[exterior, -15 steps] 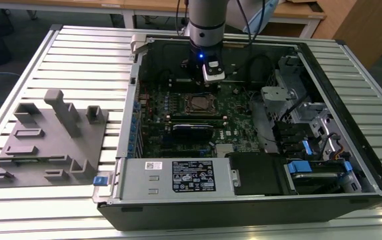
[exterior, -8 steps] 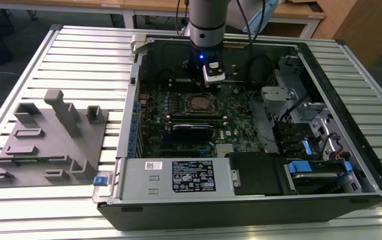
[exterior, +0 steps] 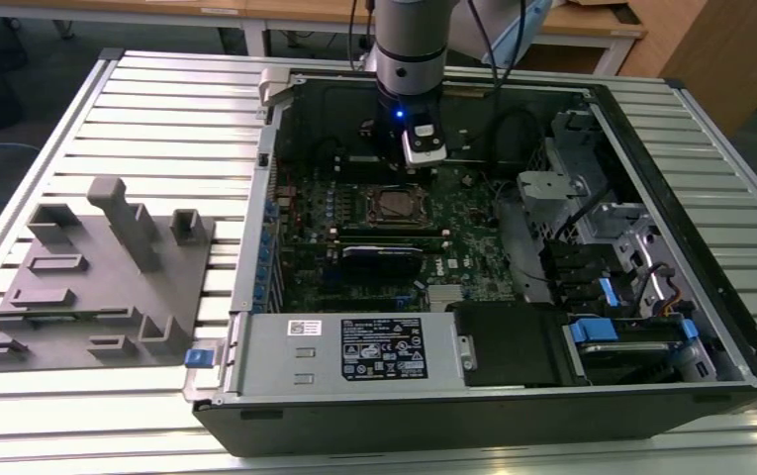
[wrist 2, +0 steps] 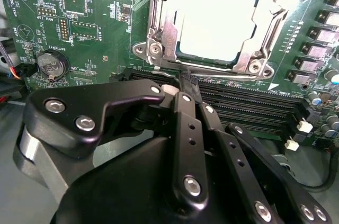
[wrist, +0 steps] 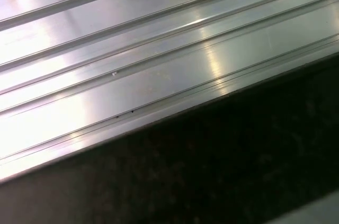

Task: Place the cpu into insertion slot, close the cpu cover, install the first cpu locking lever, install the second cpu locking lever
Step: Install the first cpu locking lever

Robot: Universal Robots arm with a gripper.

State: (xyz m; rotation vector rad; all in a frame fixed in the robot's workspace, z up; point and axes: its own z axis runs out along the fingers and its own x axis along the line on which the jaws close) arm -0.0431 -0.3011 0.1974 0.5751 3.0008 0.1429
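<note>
Okay, cpu (wrist 2: 217,20) lies flat in the insertion slot (exterior: 373,208), top face up, edges square to the frame around it. It is a square chip, so no long axis. The top is smooth metal, washed out bright in the second wrist view.

The cpu cover (wrist 2: 159,17) is down over it. It is a thin silvery stamped-metal frame, and the chip shows through its big square opening. Round screw heads sit at the frame corners. A thin metal lever rod (wrist 2: 233,74) runs along the cover edge nearest the tool, parallel to the long black memory slots (wrist 2: 249,102).

The tool (wrist 2: 185,82) has black, matte, jointed fingers with shiny bolts, drawn together to a narrow tip with nothing seen between them. The tip sits just at the cover's near edge, beside the rod. Whether it touches the rod, cannot tell.

The green motherboard (wrist 2: 106,33) carries a round silver coin battery (wrist 2: 52,65).

In the exterior view the arm (exterior: 405,59) comes straight down into the open black computer case (exterior: 484,416), just beyond the slot. The case lies on a ribbed aluminium table (exterior: 153,99), and a grey moulded fixture (exterior: 101,277) sits at the exterior view's left.

The first wrist view gives glossy table ribs beside a dark matte band (wrist: 238,160).
</note>
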